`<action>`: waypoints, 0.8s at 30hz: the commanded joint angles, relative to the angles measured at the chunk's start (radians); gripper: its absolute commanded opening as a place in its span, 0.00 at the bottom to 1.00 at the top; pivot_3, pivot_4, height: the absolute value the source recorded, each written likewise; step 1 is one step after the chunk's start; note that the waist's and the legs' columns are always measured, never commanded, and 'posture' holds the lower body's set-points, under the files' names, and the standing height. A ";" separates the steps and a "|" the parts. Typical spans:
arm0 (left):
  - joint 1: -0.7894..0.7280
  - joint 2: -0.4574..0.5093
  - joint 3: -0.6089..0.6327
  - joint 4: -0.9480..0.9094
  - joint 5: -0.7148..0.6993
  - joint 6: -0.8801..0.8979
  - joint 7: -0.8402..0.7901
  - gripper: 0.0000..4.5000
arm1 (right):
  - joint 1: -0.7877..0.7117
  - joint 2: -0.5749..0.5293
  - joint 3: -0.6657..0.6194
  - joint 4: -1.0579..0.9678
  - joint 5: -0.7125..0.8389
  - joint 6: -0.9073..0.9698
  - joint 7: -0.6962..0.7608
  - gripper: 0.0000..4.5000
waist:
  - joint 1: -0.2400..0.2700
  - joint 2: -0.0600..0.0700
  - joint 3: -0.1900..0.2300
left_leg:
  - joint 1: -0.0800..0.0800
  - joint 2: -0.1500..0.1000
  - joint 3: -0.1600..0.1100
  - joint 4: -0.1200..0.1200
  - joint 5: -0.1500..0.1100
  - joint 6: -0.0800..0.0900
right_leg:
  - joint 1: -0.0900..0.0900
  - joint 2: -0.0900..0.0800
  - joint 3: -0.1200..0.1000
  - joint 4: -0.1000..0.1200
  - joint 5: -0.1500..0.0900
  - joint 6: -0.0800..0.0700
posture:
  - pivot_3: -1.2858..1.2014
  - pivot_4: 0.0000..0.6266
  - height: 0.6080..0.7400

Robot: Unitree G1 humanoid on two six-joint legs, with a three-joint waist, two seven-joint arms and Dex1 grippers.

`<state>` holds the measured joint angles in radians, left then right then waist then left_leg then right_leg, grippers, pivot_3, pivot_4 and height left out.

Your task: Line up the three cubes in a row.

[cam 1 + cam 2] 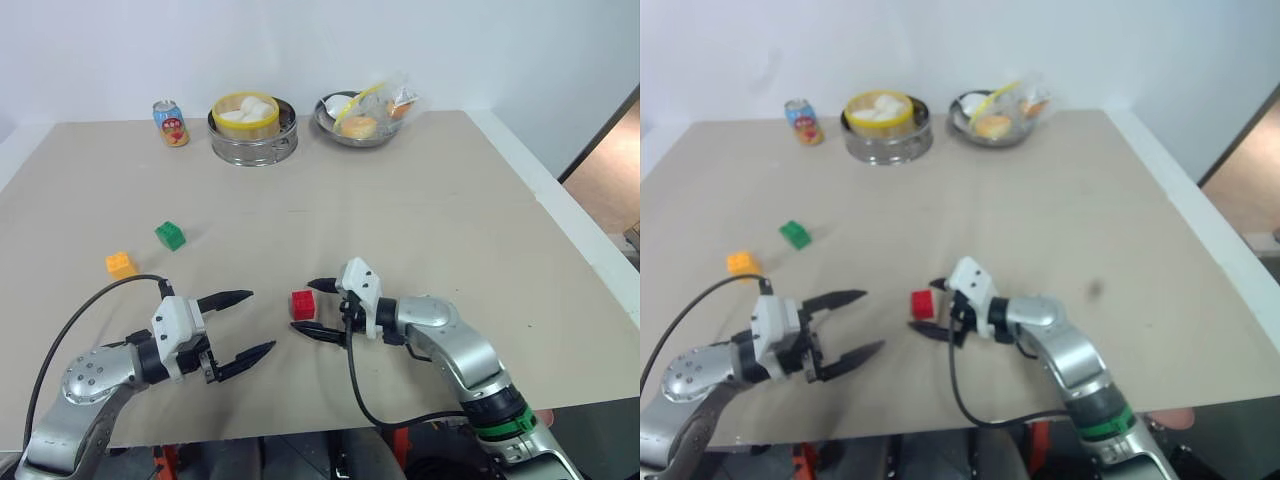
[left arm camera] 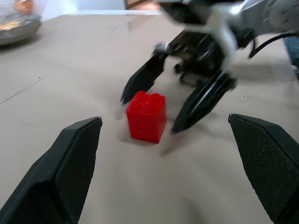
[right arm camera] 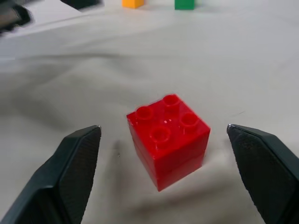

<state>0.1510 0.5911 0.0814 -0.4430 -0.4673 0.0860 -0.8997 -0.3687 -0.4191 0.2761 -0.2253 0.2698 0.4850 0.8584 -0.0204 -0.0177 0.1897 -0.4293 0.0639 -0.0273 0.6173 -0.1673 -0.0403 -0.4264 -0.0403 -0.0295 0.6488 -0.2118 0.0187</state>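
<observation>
The red cube (image 3: 168, 140) sits on the counter (image 1: 420, 210) between the right pincer's (image 1: 318, 311) wide-open, empty fingers. The left pincer (image 1: 243, 323), also open and empty, hangs nearby. Green cube (image 1: 170, 235) and yellow-orange cube (image 1: 121, 264) lie farther off. Light, rigid, probably slick plastic: grip the flat sides.

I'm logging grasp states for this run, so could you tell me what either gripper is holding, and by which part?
Nothing is held. The right gripper is open around the red cube, which stands free on the table; the left gripper is open and empty.
</observation>
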 commanded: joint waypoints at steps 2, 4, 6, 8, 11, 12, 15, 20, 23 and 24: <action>-0.003 -0.041 0.094 0.028 0.017 -0.013 0.117 1.00 | -0.043 -0.026 -0.089 -0.083 0.088 0.014 0.035 1.00 | 0.000 0.000 0.000 | 0.000 0.000 0.000 0.000 0.000 0.000 | 0.000 0.000 0.000 0.000 0.000 0.000 | 0.52 0.24 1.00; -0.042 -0.076 0.148 0.078 0.021 0.011 0.214 1.00 | -0.075 -0.034 -0.112 -0.091 0.119 0.039 0.043 1.00 | 0.000 0.000 0.000 | 0.001 0.000 0.000 0.000 0.000 0.000 | 0.000 0.000 0.000 0.000 0.000 0.000 | 0.52 0.24 1.00; -0.090 -0.090 0.180 0.132 0.068 0.028 0.308 1.00 | -0.104 -0.040 -0.119 -0.095 0.140 0.057 0.049 1.00 | 0.000 0.000 0.000 | 0.001 0.000 -0.001 0.000 0.000 0.000 | 0.001 0.001 -0.001 0.000 0.001 0.000 | 0.52 0.24 1.00; -0.137 -0.099 0.195 0.174 0.112 0.050 0.388 1.00 | -0.127 -0.043 -0.111 -0.097 0.142 0.051 0.055 1.00 | 0.000 0.000 0.000 | 0.001 0.000 -0.002 0.000 0.000 0.000 | 0.001 0.001 -0.001 0.000 0.001 0.000 | 0.52 0.24 1.00; -0.208 -0.111 0.196 0.207 0.160 0.108 0.491 1.00 | -0.151 -0.032 -0.098 -0.088 0.129 0.028 0.047 1.00 | 0.001 -0.001 0.000 | 0.001 0.000 -0.001 0.000 0.000 0.000 | 0.001 0.001 0.000 0.000 0.001 0.000 | 0.52 0.24 1.00; -0.241 -0.111 0.193 0.219 0.186 0.146 0.538 1.00 | -0.158 -0.024 -0.092 -0.080 0.118 0.014 0.040 1.00 | 0.001 -0.001 -0.001 | 0.000 0.000 -0.001 0.000 0.000 0.000 | 0.001 0.001 0.000 0.000 0.001 0.000 | 0.52 0.24 1.00; -0.308 -0.096 0.188 0.244 0.218 0.219 0.594 1.00 | -0.170 -0.014 -0.072 -0.064 0.086 -0.028 0.034 1.00 | 0.001 -0.001 -0.001 | 0.000 0.000 -0.001 0.000 0.000 0.000 | 0.001 0.002 0.000 0.000 0.003 0.003 | 0.52 0.24 1.00; -0.380 0.005 0.180 0.319 0.193 0.289 0.472 1.00 | -0.193 0.012 -0.057 -0.038 0.116 -0.025 0.066 1.00 | -0.001 -0.002 -0.001 | 0.001 0.000 -0.001 0.000 0.000 0.000 | 0.001 0.003 0.000 0.000 0.002 0.001 | 0.52 0.24 1.00; -0.414 0.059 0.183 0.379 0.183 0.307 0.410 1.00 | -0.212 0.023 -0.044 -0.001 0.108 -0.029 0.076 1.00 | -0.002 -0.002 -0.001 | 0.001 0.000 -0.002 0.000 0.000 0.000 | 0.001 0.003 0.000 0.000 0.002 0.000 | 0.52 0.24 1.00; -0.429 0.082 0.179 0.398 0.178 0.314 0.380 1.00 | -0.222 0.023 -0.036 0.026 0.092 -0.041 0.081 1.00 | -0.002 -0.002 -0.001 | 0.001 0.000 -0.001 0.000 0.000 0.000 | 0.001 0.003 0.000 0.000 0.002 0.000 | 0.52 0.24 1.00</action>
<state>-0.2558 0.6424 0.2434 -0.0589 -0.2770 0.3946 -0.4796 -0.5617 -0.3991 0.2374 -0.2088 0.3672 0.4679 0.9286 -0.0220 -0.0194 0.1890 -0.4283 0.0642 -0.0287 0.6175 -0.1671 -0.0401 -0.4257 -0.0375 -0.0291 0.6490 -0.2101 0.0186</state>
